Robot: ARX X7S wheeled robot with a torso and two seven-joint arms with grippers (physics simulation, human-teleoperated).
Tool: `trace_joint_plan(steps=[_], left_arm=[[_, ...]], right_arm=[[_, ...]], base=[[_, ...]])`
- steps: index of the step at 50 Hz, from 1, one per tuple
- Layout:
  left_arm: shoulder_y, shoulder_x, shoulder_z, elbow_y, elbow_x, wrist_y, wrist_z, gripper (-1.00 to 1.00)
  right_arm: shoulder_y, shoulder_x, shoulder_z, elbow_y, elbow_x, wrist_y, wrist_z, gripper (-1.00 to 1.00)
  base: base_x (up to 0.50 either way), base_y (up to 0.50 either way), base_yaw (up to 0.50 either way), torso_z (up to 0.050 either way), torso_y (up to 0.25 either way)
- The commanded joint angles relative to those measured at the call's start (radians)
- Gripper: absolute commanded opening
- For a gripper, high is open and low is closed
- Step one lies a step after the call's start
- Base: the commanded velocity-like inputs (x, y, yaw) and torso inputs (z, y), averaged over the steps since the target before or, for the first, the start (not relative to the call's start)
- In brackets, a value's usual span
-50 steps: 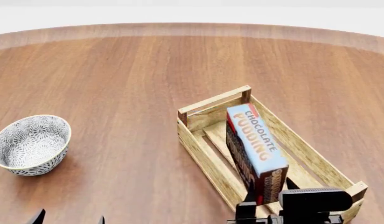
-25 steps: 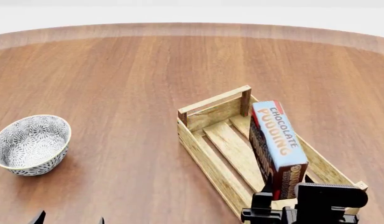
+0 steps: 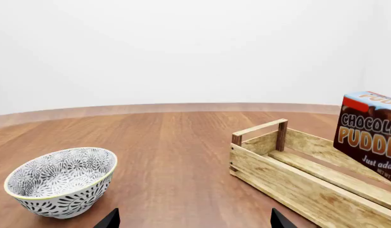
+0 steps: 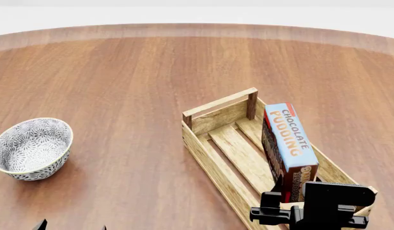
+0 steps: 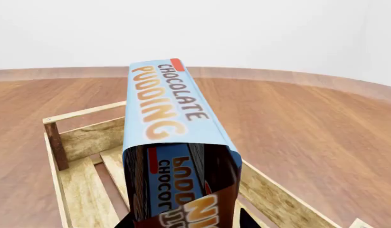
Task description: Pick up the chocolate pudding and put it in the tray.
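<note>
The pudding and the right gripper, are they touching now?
Touching. In the right wrist view the pudding sits between the right gripper's dark fingers, held over the tray. The head view agrees.

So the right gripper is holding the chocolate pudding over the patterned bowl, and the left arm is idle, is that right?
Not quite. The right gripper holds the chocolate pudding over the tray, not over the patterned bowl, which sits apart on the table's left side. The head view shows this. The left gripper does sit low and empty at the frame's edge.
</note>
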Motion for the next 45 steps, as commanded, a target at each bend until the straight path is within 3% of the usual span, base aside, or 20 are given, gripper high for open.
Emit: trace_joint_plan(steps=[1, 12, 13, 36, 45], left_arm=[[-0.002, 0.002, 0.004, -0.021, -0.003, 0.015, 0.001, 1.00], [-0.008, -0.001, 0.005, -0.020, -0.007, 0.010, -0.002, 1.00], [-0.008, -0.001, 0.006, -0.016, -0.008, 0.008, -0.003, 1.00], [-0.008, -0.011, 0.013, 0.011, -0.012, -0.006, -0.013, 1.00], [-0.040, -0.038, 0.010, 0.165, -0.015, -0.117, -0.046, 1.00]], right_arm=[[0.038, -0.013, -0.005, 0.072, -0.045, -0.024, -0.009, -1.00], [0.031, -0.008, -0.008, 0.038, -0.038, 0.007, 0.000, -1.00], [0.032, -0.008, -0.003, 0.040, -0.038, 0.004, 0.010, 1.00], [0.015, -0.004, -0.009, 0.029, -0.033, 0.001, 0.003, 1.00], [-0.089, 0.020, 0.036, -0.150, 0.030, -0.033, 0.015, 1.00]], base=[[0.00, 0.00, 0.00, 0.000, 0.000], [0.00, 0.00, 0.00, 0.000, 0.000], [0.00, 0.00, 0.00, 0.000, 0.000], [0.00, 0.00, 0.00, 0.000, 0.000], [0.00, 0.00, 0.00, 0.000, 0.000]])
